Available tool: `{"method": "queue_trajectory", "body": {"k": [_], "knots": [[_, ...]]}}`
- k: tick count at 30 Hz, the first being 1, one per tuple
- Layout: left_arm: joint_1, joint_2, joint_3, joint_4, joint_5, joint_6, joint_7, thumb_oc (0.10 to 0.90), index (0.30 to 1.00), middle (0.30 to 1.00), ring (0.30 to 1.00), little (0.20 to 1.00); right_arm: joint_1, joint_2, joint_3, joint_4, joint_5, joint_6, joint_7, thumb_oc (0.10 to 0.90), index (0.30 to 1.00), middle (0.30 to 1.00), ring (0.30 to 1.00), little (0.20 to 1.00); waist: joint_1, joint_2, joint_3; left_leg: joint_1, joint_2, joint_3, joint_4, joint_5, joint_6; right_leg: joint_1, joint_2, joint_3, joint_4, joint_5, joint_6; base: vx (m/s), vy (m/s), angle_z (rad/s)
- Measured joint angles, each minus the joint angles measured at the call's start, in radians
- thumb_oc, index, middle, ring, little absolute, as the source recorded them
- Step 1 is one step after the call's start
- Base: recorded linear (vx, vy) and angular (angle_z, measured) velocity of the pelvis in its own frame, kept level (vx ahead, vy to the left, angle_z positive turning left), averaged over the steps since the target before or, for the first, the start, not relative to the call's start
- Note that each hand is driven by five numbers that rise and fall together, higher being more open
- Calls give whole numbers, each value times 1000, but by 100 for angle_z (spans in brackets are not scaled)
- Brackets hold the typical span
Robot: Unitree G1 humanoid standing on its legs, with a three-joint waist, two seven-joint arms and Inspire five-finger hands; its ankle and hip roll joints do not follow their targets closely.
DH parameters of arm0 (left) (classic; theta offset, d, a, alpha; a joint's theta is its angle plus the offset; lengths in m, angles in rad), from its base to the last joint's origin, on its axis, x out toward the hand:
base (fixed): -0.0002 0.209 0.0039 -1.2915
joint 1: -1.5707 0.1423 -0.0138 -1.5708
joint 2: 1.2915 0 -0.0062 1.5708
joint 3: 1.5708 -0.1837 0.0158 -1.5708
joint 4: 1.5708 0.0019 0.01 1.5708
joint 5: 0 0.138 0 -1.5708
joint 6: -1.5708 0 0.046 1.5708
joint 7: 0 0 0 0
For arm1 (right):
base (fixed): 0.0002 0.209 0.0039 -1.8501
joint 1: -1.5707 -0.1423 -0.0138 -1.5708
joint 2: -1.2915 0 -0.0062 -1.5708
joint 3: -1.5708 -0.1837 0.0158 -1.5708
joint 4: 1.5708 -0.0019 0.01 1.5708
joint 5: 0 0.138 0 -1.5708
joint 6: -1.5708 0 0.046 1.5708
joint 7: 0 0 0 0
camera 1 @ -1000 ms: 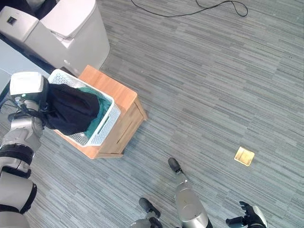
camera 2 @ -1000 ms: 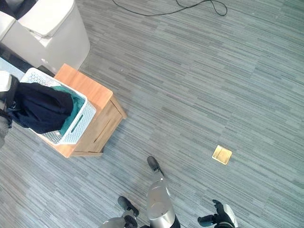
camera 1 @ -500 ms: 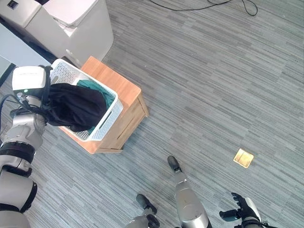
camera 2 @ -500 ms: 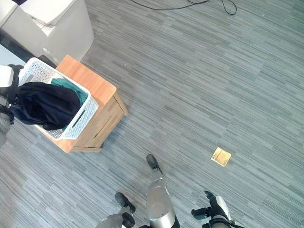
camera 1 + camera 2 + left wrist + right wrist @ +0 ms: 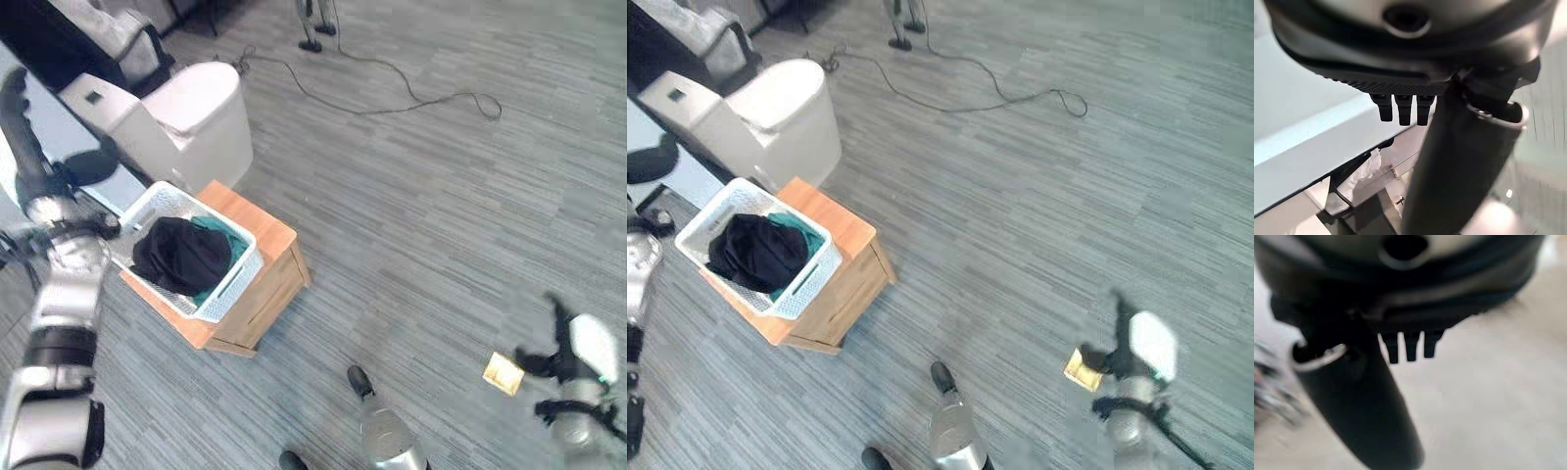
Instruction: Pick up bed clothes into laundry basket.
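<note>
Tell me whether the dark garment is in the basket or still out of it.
In. The dark garment lies bunched inside the white basket on top of a green cloth, with neither hand on it.

**Count of things in view**

One white basket (image 5: 227,294) sits on one wooden stand (image 5: 269,257). In the basket lie two cloths: one black (image 5: 181,255) and one green (image 5: 223,257) just beside it, the green mostly covered. One white toilet (image 5: 186,117) stands past the left hand (image 5: 29,147). One brass floor plate (image 5: 504,373) lies near the right hand (image 5: 578,357). One floor cable (image 5: 392,98), perhaps two.
</note>
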Motion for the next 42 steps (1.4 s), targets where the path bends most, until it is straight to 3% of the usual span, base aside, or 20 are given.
{"method": "queue_trajectory", "body": {"k": [4,6,8,9,10,12,17,20,21,22,23,25,26,28,29,36,39,40,41,42], "knots": [[119,-135,-118,-120,-47,-23,-18,800,900,900,900,900,-153,-38,105,-126,-61,-35,-13,800,900,900,900,900,47,-94,-39,-29,61,18,294,-83,-32,48,-85,-135,19,-7,-30,-275,44,93],[146,-136,-183,-161,-31,-20,-72,800,900,900,900,900,-244,-37,182,-155,-73,-68,-6,800,900,900,900,900,60,-117,-62,-18,129,51,359,-120,-99,56,-129,-241,22,8,-7,-326,181,147],[185,-131,-200,-239,14,-25,-119,800,900,900,900,900,-254,-41,196,-171,-71,-87,5,800,900,900,900,900,54,-111,-66,-11,153,65,307,-114,-96,57,-159,-320,27,16,15,-245,185,178],[219,-117,-197,-259,59,-29,-155,800,900,900,900,900,-287,-46,238,-126,-68,-103,37,800,900,900,900,900,87,-100,-79,19,119,37,185,-88,-110,49,-183,-345,44,27,55,-264,215,129],[244,-97,-188,-249,78,-30,-172,800,900,900,900,900,-284,-5,274,-113,-53,-94,54,800,900,900,900,900,112,-153,-95,16,60,30,163,-53,-76,50,-237,-345,46,36,59,-276,242,109],[312,-31,-163,-202,87,-25,-187,800,900,900,900,900,-284,18,381,-82,-26,-124,102,800,900,900,900,900,141,-198,-128,-4,9,-20,146,-48,-42,45,-283,-331,57,29,65,-276,185,87],[362,38,-45,18,107,12,-207,800,900,900,900,900,-409,143,562,7,15,-125,215,800,900,900,900,900,277,-255,-111,-91,-31,-117,153,-2,14,26,-328,-292,163,104,106,-339,155,80],[385,42,-19,111,124,70,-250,800,900,900,900,900,-440,155,576,7,28,-117,240,800,900,900,900,900,305,-223,-55,-120,-29,-156,118,36,45,28,-307,-194,181,140,155,-264,200,97],[406,35,-7,149,127,91,-269,800,900,900,900,900,-437,161,571,5,29,-114,255,800,900,900,900,900,318,-209,-21,-149,-23,-210,120,52,64,30,-265,-189,292,2,204,-136,206,129],[412,19,0,165,128,100,-292,800,900,900,900,900,-426,160,566,7,34,-106,256,800,900,900,900,900,296,-197,-6,-150,-3,-263,117,56,64,23,-208,-136,416,-138,192,-102,146,138],[446,10,4,165,126,119,-298,800,900,900,900,900,-421,152,566,7,38,-102,268,800,900,900,900,900,318,-189,-1,-140,-16,-284,86,75,49,29,-171,-140,459,-196,150,-90,102,85],[506,-16,25,174,127,123,-327,800,900,900,900,900,-423,151,542,6,45,-103,276,800,900,900,900,900,357,-179,19,-151,-32,-320,97,88,54,60,-161,-80,469,-204,164,-139,38,71],[532,-61,41,200,122,125,-339,800,900,900,900,900,-429,139,524,18,58,-90,277,800,900,900,900,900,368,-152,37,-143,-33,-367,67,108,59,63,-142,-38,504,-305,197,-129,3,98],[568,-80,71,205,107,130,-341,800,900,900,900,900,-443,132,528,26,83,-77,284,800,900,900,900,900,408,-167,33,-146,-53,-390,35,131,53,81,-92,-39,437,-372,137,-157,-46,58],[581,-96,78,217,88,143,-342,800,900,900,900,900,-476,116,529,36,90,-77,292,800,900,900,900,900,441,-169,42,-155,-62,-394,31,143,37,98,-85,-75,360,-409,61,-201,-67,20],[640,-138,33,209,-25,140,-438,800,900,900,900,900,-630,-117,579,49,174,-83,300,800,900,900,900,900,479,-96,92,-348,-33,-392,221,168,-14,60,-26,-60,259,-314,22,-426,39,12],[594,-115,16,128,-33,115,-452,800,900,900,900,900,-660,-189,543,105,222,-70,300,800,900,900,900,900,458,-88,126,-402,-71,-446,150,319,-121,-16,-39,-70,339,-343,-17,-261,66,80],[572,-114,16,117,-35,103,-450,800,900,900,900,900,-656,-180,525,123,239,-70,300,800,900,900,900,900,469,-100,132,-417,-73,-436,199,275,-106,-30,-69,-74,341,-316,-28,-165,35,40],[552,-114,21,108,-42,107,-447,800,900,900,900,900,-618,-156,481,124,260,-69,299,800,900,900,900,900,466,-115,133,-466,-74,-373,428,96,44,-9,-111,-106,296,-279,-19,-108,41,51],[558,-117,50,93,-44,102,-443,800,900,900,900,900,-598,-123,465,124,277,-60,298,800,900,900,900,900,437,-136,141,-447,-83,-334,504,12,70,20,-141,-131,262,-263,2,-109,98,82]]}}
